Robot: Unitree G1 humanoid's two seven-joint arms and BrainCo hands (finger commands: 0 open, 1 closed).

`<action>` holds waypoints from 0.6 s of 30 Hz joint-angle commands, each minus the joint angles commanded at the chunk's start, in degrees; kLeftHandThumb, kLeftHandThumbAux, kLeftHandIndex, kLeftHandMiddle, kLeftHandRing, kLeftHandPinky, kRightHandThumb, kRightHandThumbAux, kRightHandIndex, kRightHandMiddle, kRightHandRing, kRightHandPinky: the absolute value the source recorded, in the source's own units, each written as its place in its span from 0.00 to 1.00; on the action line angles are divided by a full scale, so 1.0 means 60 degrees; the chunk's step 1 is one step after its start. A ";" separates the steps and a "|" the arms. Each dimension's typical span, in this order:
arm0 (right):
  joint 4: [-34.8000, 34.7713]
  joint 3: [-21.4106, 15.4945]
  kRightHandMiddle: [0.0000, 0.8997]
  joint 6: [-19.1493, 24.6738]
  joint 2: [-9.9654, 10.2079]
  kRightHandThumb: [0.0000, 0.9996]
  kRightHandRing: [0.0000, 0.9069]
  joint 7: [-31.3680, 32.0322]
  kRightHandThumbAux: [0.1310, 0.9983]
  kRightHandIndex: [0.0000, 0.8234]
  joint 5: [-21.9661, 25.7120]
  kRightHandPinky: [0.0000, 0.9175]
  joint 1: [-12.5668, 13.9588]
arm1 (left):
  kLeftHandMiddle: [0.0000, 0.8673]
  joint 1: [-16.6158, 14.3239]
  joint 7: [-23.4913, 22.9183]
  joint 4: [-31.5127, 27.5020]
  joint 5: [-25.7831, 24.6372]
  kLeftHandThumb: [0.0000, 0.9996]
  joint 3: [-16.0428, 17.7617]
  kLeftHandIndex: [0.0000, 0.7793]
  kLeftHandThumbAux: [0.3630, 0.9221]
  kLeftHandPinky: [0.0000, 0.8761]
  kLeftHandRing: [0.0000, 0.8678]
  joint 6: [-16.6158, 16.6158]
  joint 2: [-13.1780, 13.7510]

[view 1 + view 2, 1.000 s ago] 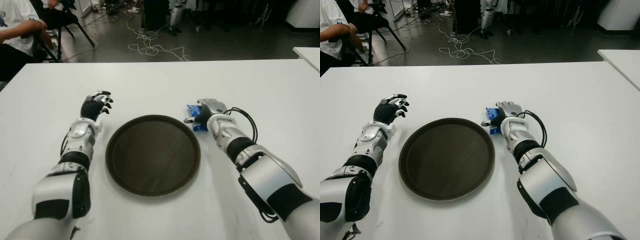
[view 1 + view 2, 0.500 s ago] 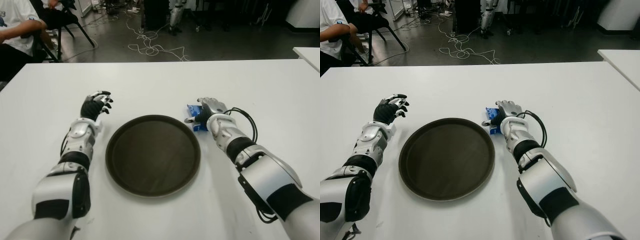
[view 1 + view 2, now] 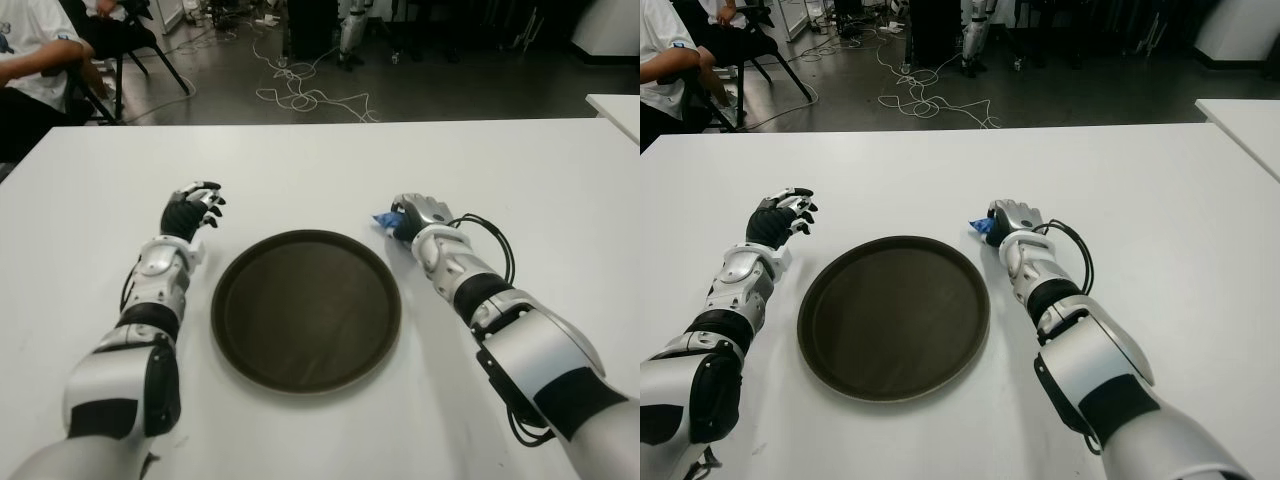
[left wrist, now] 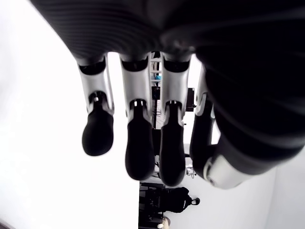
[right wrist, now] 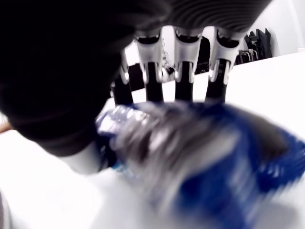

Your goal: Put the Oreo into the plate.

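Note:
The Oreo is a small blue packet [image 3: 385, 221] on the white table, just off the far right rim of the round dark plate [image 3: 305, 310]. My right hand [image 3: 415, 212] is curled over it, so only a blue corner pokes out towards the plate. In the right wrist view the packet [image 5: 214, 162] fills the space under the palm, with the fingers [image 5: 183, 71] wrapped behind it and the thumb at its side. My left hand [image 3: 192, 210] shows on the table left of the plate, fingers relaxed and holding nothing.
The white table [image 3: 320, 160] reaches a far edge, with a dark floor and loose cables [image 3: 300, 95] beyond it. A person [image 3: 30, 60] sits at the far left. A second white table's corner [image 3: 615, 105] shows at the far right.
My right hand has closed further over the Oreo packet, which now shows much less blue and sits a little farther from me. The left hand has not moved.

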 joint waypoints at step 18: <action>-0.0028 -0.0105 0.24 -0.0542 -0.0224 0.71 0.21 0.0089 0.68 0.51 0.0125 0.26 0.0039 | 0.66 0.0037 -0.0029 -0.0010 -0.0082 0.70 0.0086 0.54 0.63 0.76 0.71 -0.0053 -0.0034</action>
